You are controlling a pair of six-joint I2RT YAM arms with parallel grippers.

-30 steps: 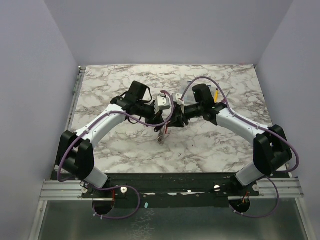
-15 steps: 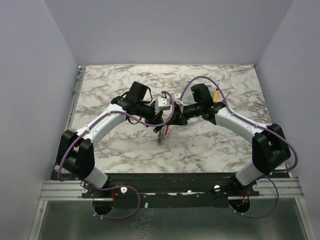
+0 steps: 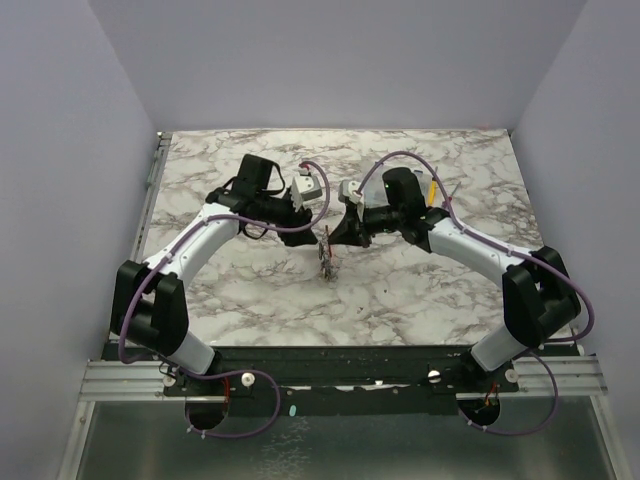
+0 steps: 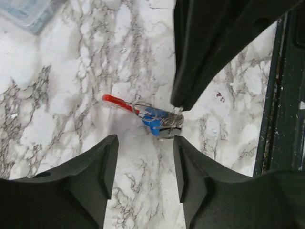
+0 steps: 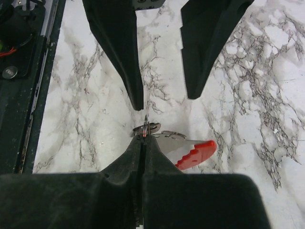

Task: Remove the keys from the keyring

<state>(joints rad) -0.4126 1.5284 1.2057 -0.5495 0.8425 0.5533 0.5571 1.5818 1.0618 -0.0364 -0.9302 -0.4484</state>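
The keys [image 3: 326, 262] hang in a small bunch just above the marble table [image 3: 250, 290], below my right gripper [image 3: 334, 237]. In the right wrist view my right gripper [image 5: 143, 140] is shut on the thin silvery keyring [image 5: 148, 129], and a red-headed piece [image 5: 198, 153] sticks out to the right. In the left wrist view blue key heads [image 4: 155, 119] and that red-headed piece [image 4: 116, 101] dangle at the right fingertips [image 4: 178, 102]. My left gripper [image 4: 145, 140] stands open just short of the bunch, holding nothing. From above, the left gripper [image 3: 312, 207] is up and left of the keys.
A clear plastic box [image 4: 24, 12] lies at the back right. A yellow-handled screwdriver [image 3: 432, 188] lies behind the right arm. The black rail at the table's near edge [image 4: 286, 95] runs close by.
My left gripper has opened, let go of the bunch and pulled back to the upper left. My right gripper has closed on the keyring and now carries the keys alone.
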